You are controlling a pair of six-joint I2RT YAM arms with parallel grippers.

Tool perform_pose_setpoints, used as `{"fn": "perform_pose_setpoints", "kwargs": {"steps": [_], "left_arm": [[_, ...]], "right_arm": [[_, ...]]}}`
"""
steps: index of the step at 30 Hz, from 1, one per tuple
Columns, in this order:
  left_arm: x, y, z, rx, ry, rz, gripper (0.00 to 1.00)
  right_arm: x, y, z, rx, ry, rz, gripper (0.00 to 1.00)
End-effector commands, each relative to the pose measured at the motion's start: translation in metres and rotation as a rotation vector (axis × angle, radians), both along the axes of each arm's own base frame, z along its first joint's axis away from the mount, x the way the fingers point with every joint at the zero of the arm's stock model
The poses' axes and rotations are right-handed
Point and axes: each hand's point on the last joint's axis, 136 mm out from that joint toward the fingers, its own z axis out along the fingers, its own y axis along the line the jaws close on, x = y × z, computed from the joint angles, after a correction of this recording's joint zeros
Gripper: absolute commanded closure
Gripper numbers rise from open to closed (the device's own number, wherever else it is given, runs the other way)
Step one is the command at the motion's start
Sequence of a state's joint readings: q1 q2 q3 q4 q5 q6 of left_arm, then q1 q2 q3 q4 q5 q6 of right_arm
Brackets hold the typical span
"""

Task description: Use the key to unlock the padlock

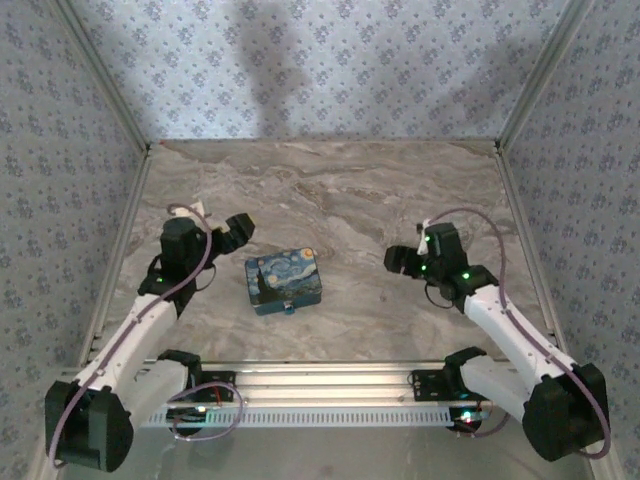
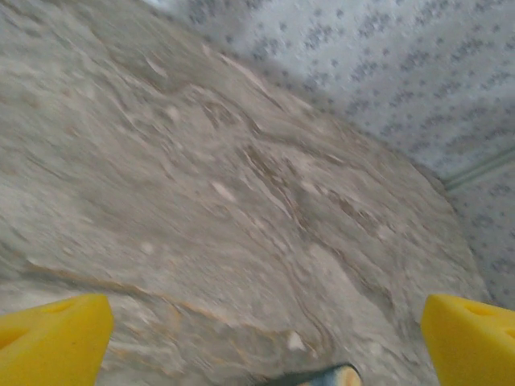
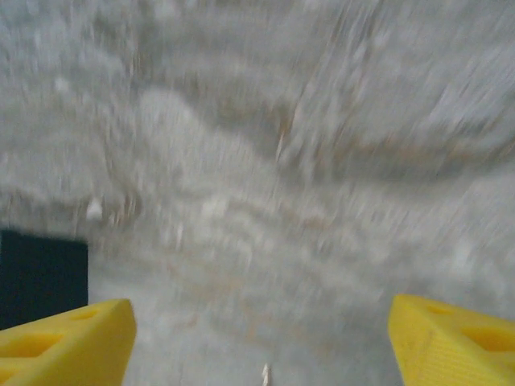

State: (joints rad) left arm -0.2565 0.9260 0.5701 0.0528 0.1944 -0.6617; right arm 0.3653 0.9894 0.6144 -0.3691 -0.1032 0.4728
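Grey-veined stone is covering the counter point(image 1: 330, 190), and a painted box point(image 1: 284, 282) is sitting on it a little left of the middle. The padlock point(image 1: 290, 307), as far as I am making out, is lying against the box's near edge. It is a tiny speck, too small for me to tell which way it is facing.

The left tool point(image 1: 238, 233) is hovering just left of the box and slightly farther back. Its yellow fingers point(image 2: 52, 338) are standing wide apart with nothing between them. The right tool point(image 1: 397, 262) is hanging well to the right of the box, over bare stone. Its fingers point(image 3: 455, 338) are apart too and gripping nothing.

What I am worrying about is size. The padlock is so small beside those broad fingers that a closing tool is likely to be pinching the box as well, or nudging it so it skids on the smooth stone. With neither tool holding the key, the lock needs steadying first, and a loose hold is going to let it twist away under the key's push. The right wrist view is also blurring, so aiming from it looks unreliable.
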Motion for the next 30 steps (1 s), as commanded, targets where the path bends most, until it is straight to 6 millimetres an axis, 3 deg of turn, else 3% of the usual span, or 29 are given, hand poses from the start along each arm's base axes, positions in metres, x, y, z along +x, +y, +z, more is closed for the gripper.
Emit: {"fn": "perform_pose_setpoints", "kwargs": {"steps": [1, 5, 11, 30], "left_arm": [[-0.008, -0.023, -0.013, -0.021, 0.047, -0.043, 0.02], [-0.003, -0.035, -0.018, -0.015, 0.054, -0.07, 0.02], [0.0, -0.042, -0.025, -0.043, 0.08, -0.08, 0.02], [0.002, -0.042, -0.027, -0.032, 0.094, -0.076, 0.02]], "right_arm": [[-0.053, 0.012, -0.051, -0.038, 0.269, 0.049, 0.26], [-0.062, 0.018, -0.07, -0.141, 0.316, 0.106, 0.35], [-0.053, 0.031, -0.085, -0.313, 0.321, 0.205, 0.43], [-0.041, 0.034, -0.103, -0.399, 0.337, 0.22, 0.69]]}}
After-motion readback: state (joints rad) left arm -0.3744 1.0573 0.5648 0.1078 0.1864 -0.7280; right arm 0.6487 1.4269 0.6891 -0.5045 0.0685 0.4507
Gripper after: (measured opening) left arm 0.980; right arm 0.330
